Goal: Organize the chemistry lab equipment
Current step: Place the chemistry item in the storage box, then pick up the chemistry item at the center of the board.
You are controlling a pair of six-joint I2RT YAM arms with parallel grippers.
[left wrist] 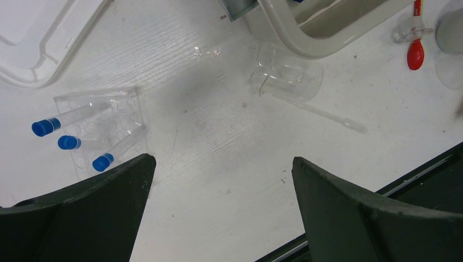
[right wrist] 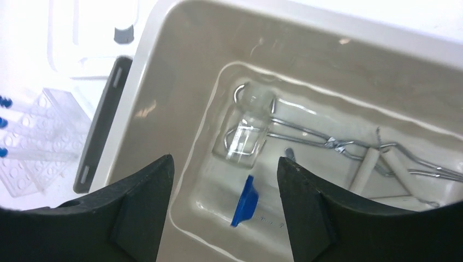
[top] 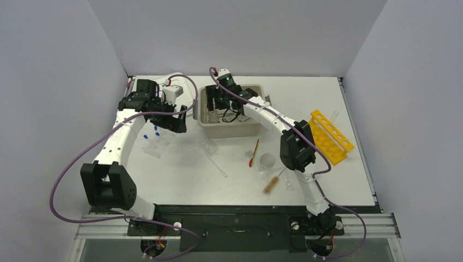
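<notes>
Hovering over the large beige plastic tub [right wrist: 338, 65], the right arm's fingers [right wrist: 139, 207] are spread wide with nothing between them. Straight below them, on the tub floor, lie a small clear glass vial [right wrist: 247, 131], a blue-capped clear tube [right wrist: 244, 202] and wire metal tongs [right wrist: 306, 139]. The left arm's fingers [left wrist: 98, 213] are also spread and empty, above bare white counter [left wrist: 218, 164] to the left of the tub. By the tub's front left corner a clear glass beaker [left wrist: 284, 76] lies on its side, with a thin clear dropper [left wrist: 327, 115] just beside it. Farther left of the tub, three more blue-capped tubes [left wrist: 117, 153] lie across a clear plastic rack [left wrist: 109, 103].

The vial looks light, rigid, smooth and breakable, so it is likely to slip between hard fingers. A gentle squeeze across its straight body, below the neck, seems safest. The tongs' loop touches the vial and could drag along with it. The thin-walled beaker would probably be best pinched by its rim, with one finger inside. The tubes should roll easily, so a hold mid-barrel would suit them.
</notes>
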